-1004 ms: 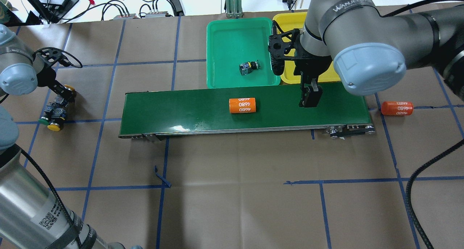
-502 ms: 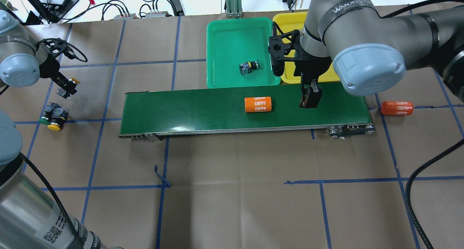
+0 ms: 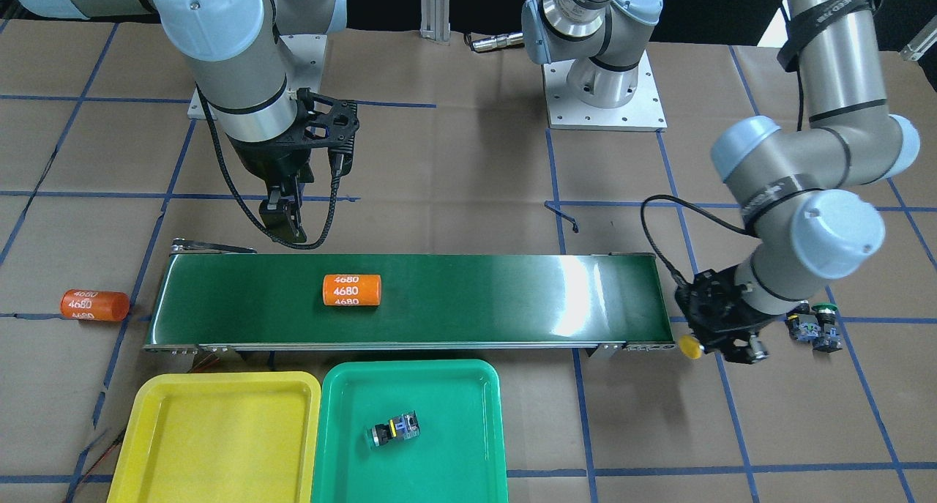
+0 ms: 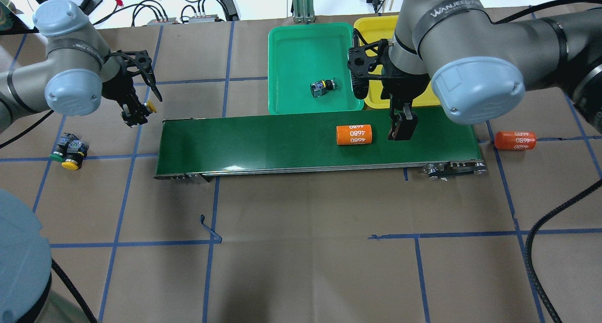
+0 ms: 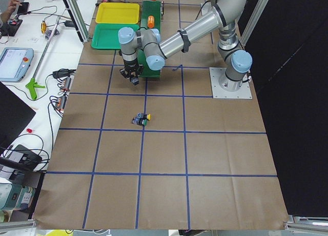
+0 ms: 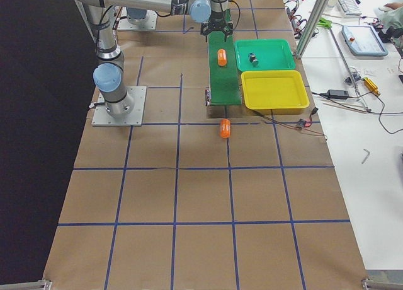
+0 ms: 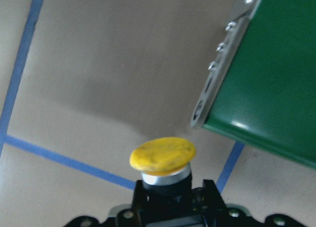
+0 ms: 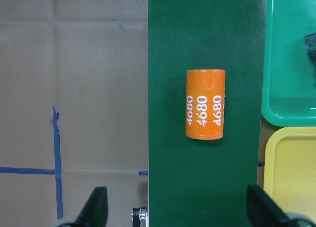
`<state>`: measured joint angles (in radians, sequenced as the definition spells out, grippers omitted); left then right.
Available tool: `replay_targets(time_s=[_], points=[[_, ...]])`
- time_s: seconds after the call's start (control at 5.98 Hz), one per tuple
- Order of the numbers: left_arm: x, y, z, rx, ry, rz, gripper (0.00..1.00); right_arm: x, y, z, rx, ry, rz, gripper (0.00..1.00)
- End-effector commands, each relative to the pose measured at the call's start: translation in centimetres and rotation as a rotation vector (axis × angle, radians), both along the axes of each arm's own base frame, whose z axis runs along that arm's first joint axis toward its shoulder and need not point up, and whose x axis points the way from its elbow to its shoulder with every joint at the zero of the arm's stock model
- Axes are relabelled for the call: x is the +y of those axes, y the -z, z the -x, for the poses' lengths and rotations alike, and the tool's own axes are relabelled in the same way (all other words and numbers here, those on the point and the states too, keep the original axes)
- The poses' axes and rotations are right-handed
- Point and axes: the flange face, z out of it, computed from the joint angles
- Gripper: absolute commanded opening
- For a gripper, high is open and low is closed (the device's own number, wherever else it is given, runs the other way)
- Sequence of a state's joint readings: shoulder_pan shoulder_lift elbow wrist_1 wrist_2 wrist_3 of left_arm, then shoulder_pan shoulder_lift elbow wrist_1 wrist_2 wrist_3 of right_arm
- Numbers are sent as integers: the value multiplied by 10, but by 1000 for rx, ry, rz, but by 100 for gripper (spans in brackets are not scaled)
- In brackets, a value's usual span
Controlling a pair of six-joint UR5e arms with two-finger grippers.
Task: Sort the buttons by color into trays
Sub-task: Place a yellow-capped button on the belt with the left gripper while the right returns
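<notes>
My left gripper (image 4: 135, 115) is shut on a yellow-capped button (image 4: 149, 107) and holds it above the paper just off the left end of the conveyor belt (image 4: 258, 139). The left wrist view shows its yellow cap (image 7: 163, 155) beside the belt's corner. Two more buttons (image 4: 69, 151), one green and one yellow, lie together on the table at the far left. One button (image 4: 322, 87) lies in the green tray (image 4: 291, 50). The yellow tray (image 3: 212, 430) is empty. My right gripper (image 4: 401, 128) hangs open over the belt's right part.
An orange cylinder marked 4680 (image 4: 354, 134) lies on the belt just left of my right gripper, and shows between its fingers (image 8: 97, 207) in the right wrist view. A second orange cylinder (image 4: 515, 140) lies on the paper beyond the belt's right end.
My left gripper has lifted the yellow button away from the other two and carried it right, toward the belt's left end. The orange cylinder has moved right along the belt. The right arm has stayed put.
</notes>
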<state>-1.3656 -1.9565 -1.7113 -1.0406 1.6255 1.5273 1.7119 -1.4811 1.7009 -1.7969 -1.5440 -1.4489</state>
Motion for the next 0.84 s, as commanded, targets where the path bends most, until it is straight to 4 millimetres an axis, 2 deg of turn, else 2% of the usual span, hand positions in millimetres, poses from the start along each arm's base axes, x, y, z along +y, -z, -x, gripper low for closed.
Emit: replay_targets(time_s=[0.0,0.33,0.5,0.67], points=[[32,9,92,-1,295,-36,0,0,-1,1,0,2,1,100],[62,9,101,11,350,-53,1,0,-1,1,2,1,2,100],[69,4,101,2,341,-48,11,0,-1,0,2,-1,2,100],[63,-3,97,-5,331,-39,98,0,-1,1,1,1,1,100]])
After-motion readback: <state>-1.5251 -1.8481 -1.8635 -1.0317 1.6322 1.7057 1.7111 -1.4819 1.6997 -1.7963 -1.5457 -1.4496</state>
